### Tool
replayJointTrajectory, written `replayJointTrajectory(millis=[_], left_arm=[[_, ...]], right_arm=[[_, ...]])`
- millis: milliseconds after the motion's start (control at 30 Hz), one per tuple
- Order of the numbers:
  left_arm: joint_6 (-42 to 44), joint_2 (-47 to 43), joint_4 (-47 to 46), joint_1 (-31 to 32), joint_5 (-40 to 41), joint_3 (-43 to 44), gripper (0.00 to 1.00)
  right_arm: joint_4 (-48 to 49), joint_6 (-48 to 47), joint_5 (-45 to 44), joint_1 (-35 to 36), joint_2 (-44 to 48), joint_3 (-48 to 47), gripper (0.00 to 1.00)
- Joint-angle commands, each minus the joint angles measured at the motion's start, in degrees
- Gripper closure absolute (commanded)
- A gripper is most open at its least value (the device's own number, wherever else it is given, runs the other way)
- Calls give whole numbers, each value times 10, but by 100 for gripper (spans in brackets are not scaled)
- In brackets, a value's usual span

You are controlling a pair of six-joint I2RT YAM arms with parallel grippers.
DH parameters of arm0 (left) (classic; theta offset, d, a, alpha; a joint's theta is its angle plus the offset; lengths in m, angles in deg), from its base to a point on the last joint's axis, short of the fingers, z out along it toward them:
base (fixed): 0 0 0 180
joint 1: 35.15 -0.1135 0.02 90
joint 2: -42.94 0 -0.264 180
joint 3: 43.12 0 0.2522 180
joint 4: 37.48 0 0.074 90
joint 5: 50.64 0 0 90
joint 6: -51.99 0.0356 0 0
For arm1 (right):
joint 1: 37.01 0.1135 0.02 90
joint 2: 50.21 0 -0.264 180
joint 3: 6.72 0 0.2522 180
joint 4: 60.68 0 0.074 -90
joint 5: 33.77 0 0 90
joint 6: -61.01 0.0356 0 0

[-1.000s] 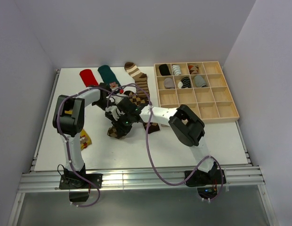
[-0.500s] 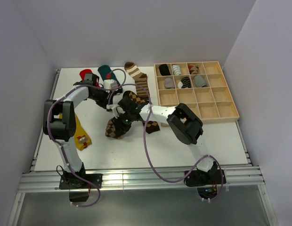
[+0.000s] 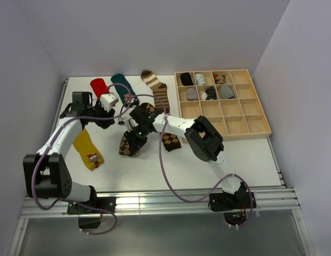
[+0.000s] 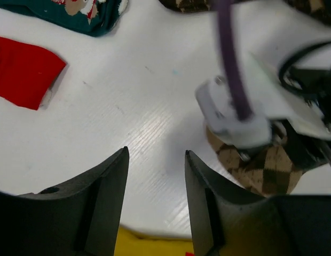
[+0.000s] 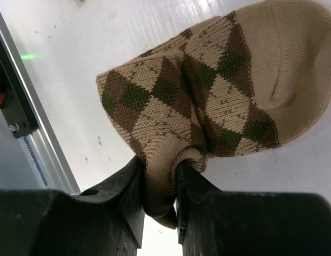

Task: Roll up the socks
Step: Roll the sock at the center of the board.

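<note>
We've got the right fingers (image 5: 120, 202) pinched tight on a fold of the brown argyle sock (image 5: 208, 90). The sock is bunched up on the white table (image 3: 235, 154), a bit left of the middle. Our left fingers (image 4: 104, 197) are spread apart with nothing between them, just bare tabletop. They're up toward the back left, near the red sock (image 3: 99, 87) and the dark teal sock (image 3: 121, 85).

A second argyle sock (image 3: 170, 140) lies flat just right of the held one. The brown-and-cream striped sock (image 3: 157, 88) is at the back, and the mustard sock (image 3: 86, 149) is over by the left edge. On the right we see a wooden compartment tray (image 3: 251, 125) with rolled socks in a few of the back cells. Plain pale walls (image 3: 155, 32) box the table in, and a metal rail (image 3: 155, 205) runs along the near edge.
</note>
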State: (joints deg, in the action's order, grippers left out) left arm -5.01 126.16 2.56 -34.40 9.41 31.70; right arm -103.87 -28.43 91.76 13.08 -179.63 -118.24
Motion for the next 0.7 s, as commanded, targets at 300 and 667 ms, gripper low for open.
replayJointTrajectory(millis=[300,667], left_arm=[[223,-246,-44,53,40,-239,35],[229,-343,-118,197,52,-374,27]], right_arm=[[-232,-39,-90,-3,-139,-129,93],[-266,-41,-71,-15,-161,-193,87]])
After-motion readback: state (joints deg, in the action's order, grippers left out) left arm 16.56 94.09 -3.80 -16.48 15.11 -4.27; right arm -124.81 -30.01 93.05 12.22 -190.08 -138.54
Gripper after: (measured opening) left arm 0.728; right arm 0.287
